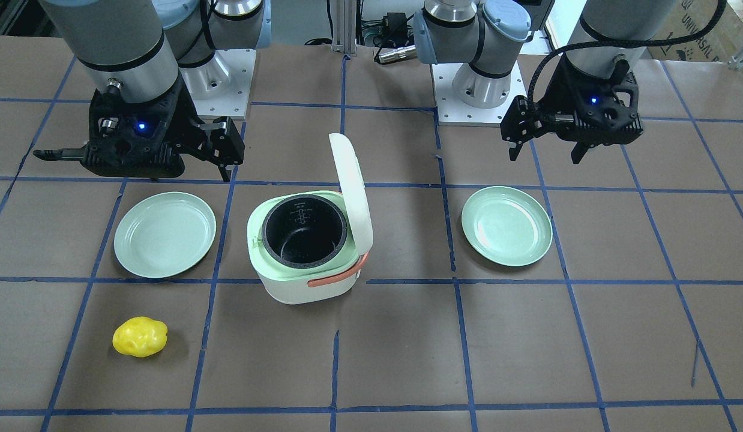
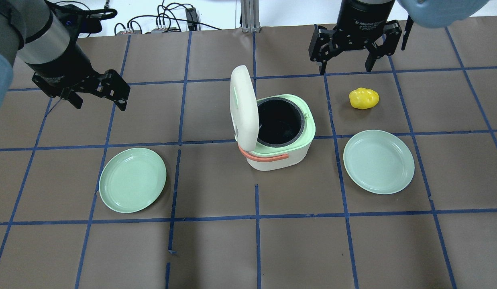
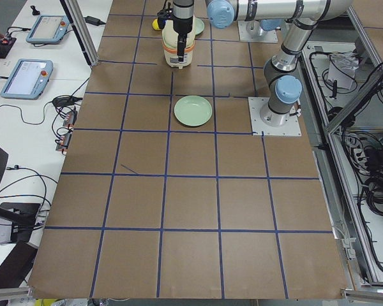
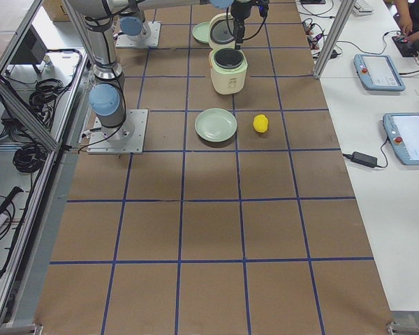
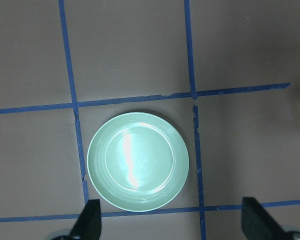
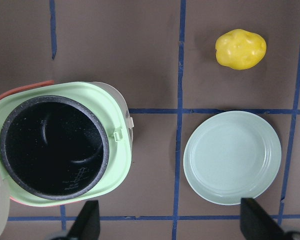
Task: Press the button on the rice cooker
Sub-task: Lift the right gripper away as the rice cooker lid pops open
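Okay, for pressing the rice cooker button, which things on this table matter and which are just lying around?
Part of the job: rice cooker, its lid standing open; left pincer and right pincer, both open and holding nothing.

Just lying about: green plate on the robot's left; green plate on its right; yellow potato-like lump.

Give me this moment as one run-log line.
rice cooker: lid open, pot empty | left gripper: open, off cooker | right gripper: open, off cooker | button press: no contact
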`<control>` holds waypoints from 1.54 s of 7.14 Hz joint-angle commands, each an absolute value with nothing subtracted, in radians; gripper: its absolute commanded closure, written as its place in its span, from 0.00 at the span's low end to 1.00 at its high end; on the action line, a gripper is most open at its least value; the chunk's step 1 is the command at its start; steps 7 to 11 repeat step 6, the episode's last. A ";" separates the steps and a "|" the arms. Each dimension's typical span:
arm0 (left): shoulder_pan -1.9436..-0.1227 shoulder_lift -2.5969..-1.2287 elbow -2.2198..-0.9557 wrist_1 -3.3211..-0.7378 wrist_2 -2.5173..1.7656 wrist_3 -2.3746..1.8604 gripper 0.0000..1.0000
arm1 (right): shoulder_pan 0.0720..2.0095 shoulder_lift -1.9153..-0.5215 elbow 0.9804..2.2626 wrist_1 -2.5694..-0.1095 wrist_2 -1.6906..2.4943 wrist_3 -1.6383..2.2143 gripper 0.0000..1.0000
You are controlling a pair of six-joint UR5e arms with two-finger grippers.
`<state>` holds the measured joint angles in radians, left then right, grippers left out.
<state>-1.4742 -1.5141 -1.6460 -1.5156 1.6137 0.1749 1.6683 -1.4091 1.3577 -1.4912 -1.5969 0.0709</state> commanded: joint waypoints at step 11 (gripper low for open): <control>-1.474 -1.514 -1.646 -1.516 1.614 0.175 0.00 | 1.677 -1.405 1.362 -1.494 -1.594 0.040 0.00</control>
